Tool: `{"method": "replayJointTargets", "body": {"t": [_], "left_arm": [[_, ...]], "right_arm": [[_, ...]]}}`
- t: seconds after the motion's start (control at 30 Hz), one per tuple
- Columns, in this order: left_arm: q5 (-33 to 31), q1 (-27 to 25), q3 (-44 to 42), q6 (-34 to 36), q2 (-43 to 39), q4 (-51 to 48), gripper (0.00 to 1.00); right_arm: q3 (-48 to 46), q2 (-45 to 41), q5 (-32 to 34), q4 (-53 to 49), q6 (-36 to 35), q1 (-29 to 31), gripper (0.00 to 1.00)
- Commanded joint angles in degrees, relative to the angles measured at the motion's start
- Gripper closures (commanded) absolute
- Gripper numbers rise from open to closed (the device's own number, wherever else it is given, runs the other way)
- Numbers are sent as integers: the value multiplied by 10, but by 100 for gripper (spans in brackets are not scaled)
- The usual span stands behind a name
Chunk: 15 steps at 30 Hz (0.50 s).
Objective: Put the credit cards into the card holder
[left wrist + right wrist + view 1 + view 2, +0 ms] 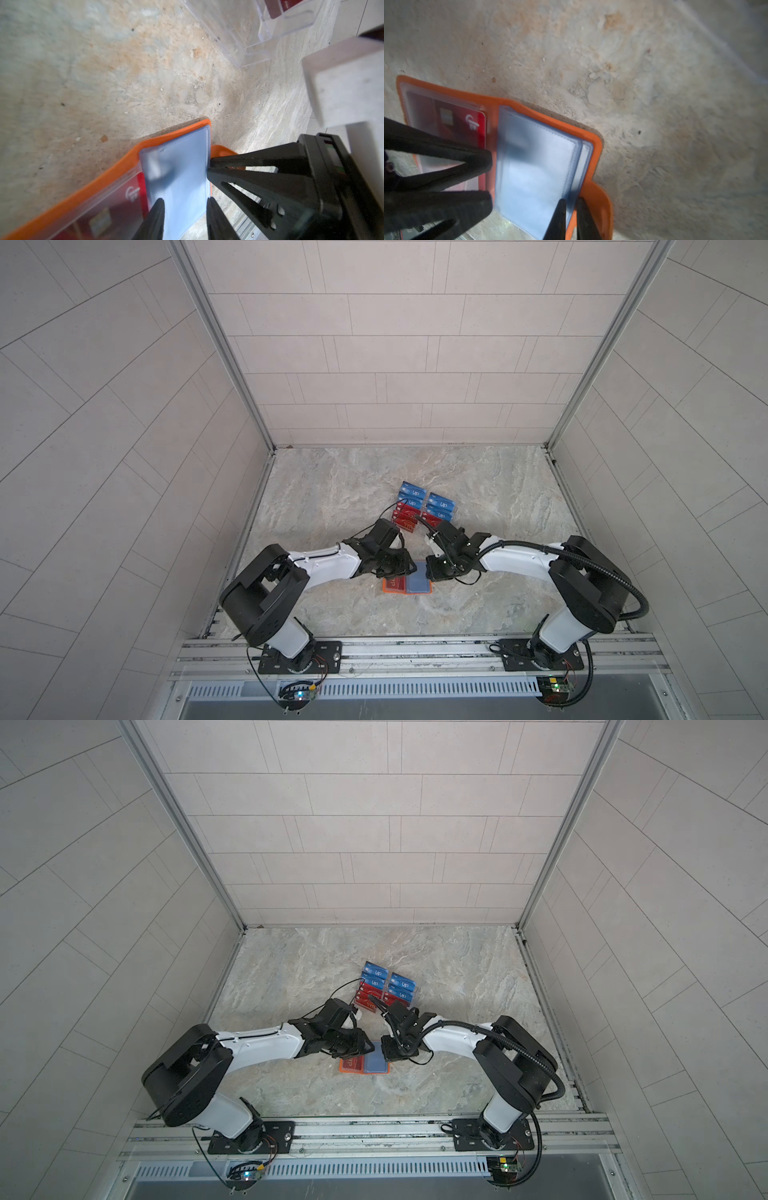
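The card holder lies open on the surface in front of the clear rack, one red card tucked in its left half. The right pincer nips the outer edge of the sleeves; the left pincer stands open over them. The sleeves look thin, floppy and slippery: better to hold only their free edge. The other credit cards, stiff and light, stand in the rack.

Holder: orange. Sleeves: translucent pale blue. Sleeved card: red, white emblem. Blue cards: white lettering. Red cards: red, faint lettering. Table: marbled beige-grey. Walls: pale grey staggered tiles.
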Motion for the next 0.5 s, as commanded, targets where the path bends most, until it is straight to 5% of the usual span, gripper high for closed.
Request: {"method": "replayJointTargets", "body": {"t": [0.0, 0.47], "left_arm": [[9, 6, -12, -3, 11, 23, 62], [18, 7, -28, -10, 28, 47, 63]], "right_arm": [[-2, 6, 14, -13, 0, -2, 85], [-3, 18, 11, -6, 1, -3, 85]]}}
